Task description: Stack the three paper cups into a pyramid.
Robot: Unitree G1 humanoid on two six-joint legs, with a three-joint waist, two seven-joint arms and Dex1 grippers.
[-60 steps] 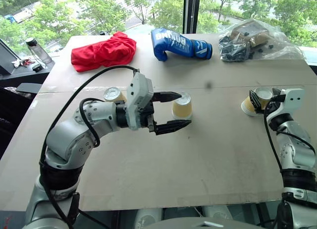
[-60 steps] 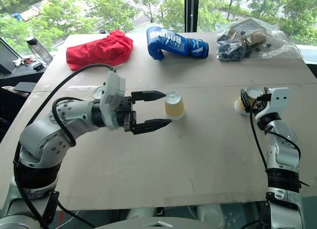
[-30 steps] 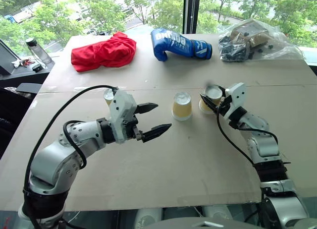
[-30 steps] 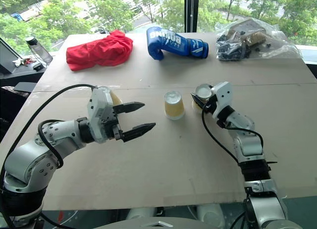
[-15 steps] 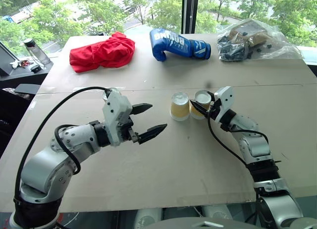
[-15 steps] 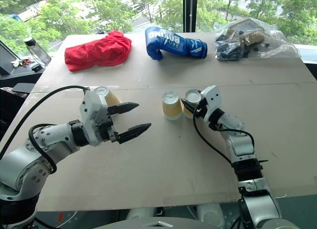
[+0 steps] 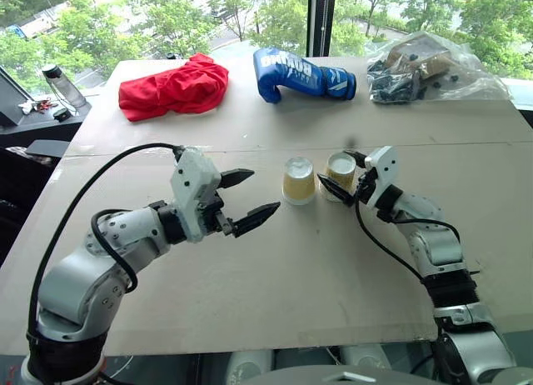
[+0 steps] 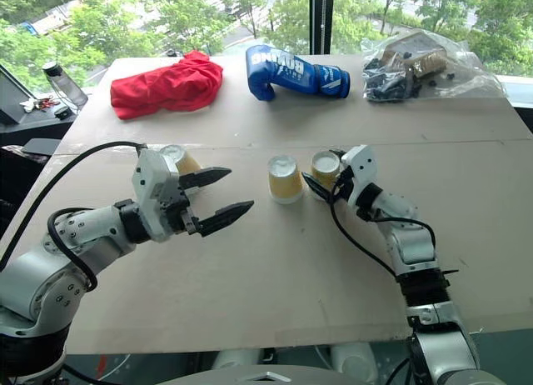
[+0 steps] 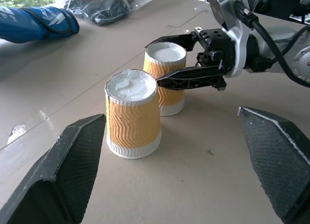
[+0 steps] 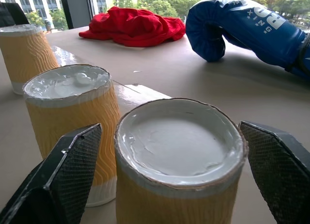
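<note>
We see two upside-down paper cups side by side at frame centre: left cup [image 8: 284, 179], right cup [image 8: 325, 170]. Right gripper [image 8: 323, 175] has its fingers spread around the right cup. Third cup [image 8: 177, 160] sits centre-left behind the left gripper [image 8: 225, 195], fingers apart, empty. Red cloth [image 8: 166, 83], blue boxing glove [image 8: 295, 72], plastic bag [image 8: 425, 64] along the top.

Two cups [image 7: 298, 180] [image 7: 339, 173] stand side by side mid-table [image 7: 333, 260], a third [image 8: 179, 161] well to their left; cloth [image 7: 173, 87], glove [image 7: 301, 73] and bag [image 7: 429, 67] line the far edge.
</note>
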